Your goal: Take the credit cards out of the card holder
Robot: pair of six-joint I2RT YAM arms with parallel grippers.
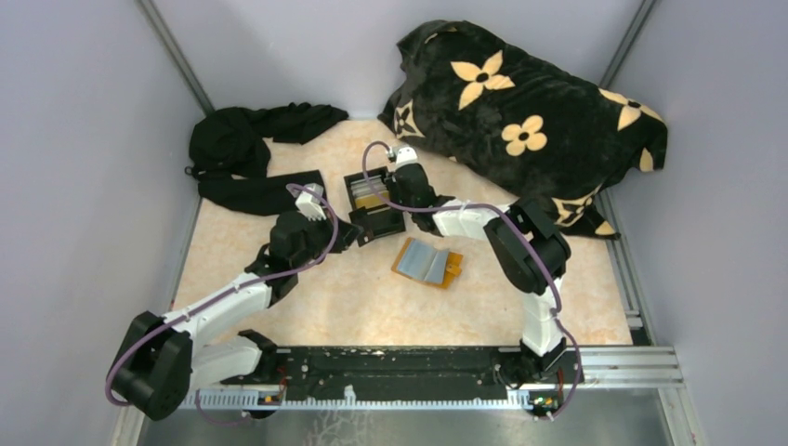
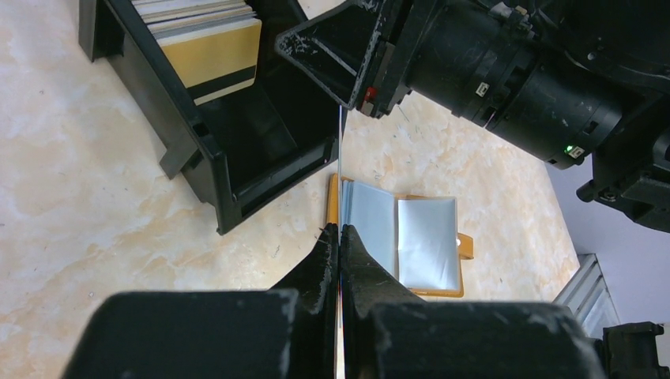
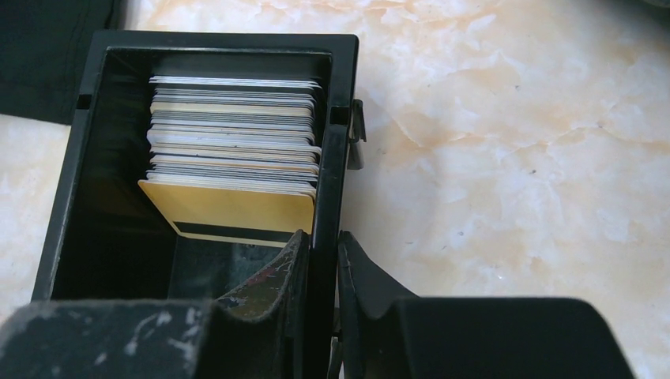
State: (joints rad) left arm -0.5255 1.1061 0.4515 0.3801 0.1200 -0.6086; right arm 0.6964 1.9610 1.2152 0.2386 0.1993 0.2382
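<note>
1. Two fingertips of the left gripper meet on a credit card, which we see edge-on as a thin upright line. The jaws are together on it, pinching one end. We judge that this upright hold suits slotting it into the black box just beside it. Beyond the fingers the card holder lies open and flat, with silvery plastic sleeves in it.
2. In the right wrist view, the right gripper straddles the box's side wall, one finger inside and one outside. The jaws are narrowed onto that wall and appear to press it. We take this as a brace, so that the box does not slide when a card goes in. Inside, a stack of filed cards leans back, a yellow one with a dark stripe at the front.
3. From above, both grippers gather at the box mid-table. The holder lies apart from it, nearer the arm bases and between the two arms, probably so that either arm can reach it.
4. The tabletop is smooth, peach and marbled. We expect thin cards to lie flush on it and be hard to lift. Pale grey walls close in the sides. A flowered black blanket is heaped far right and a black cloth far left, and a metal rail runs along the near edge.
</note>
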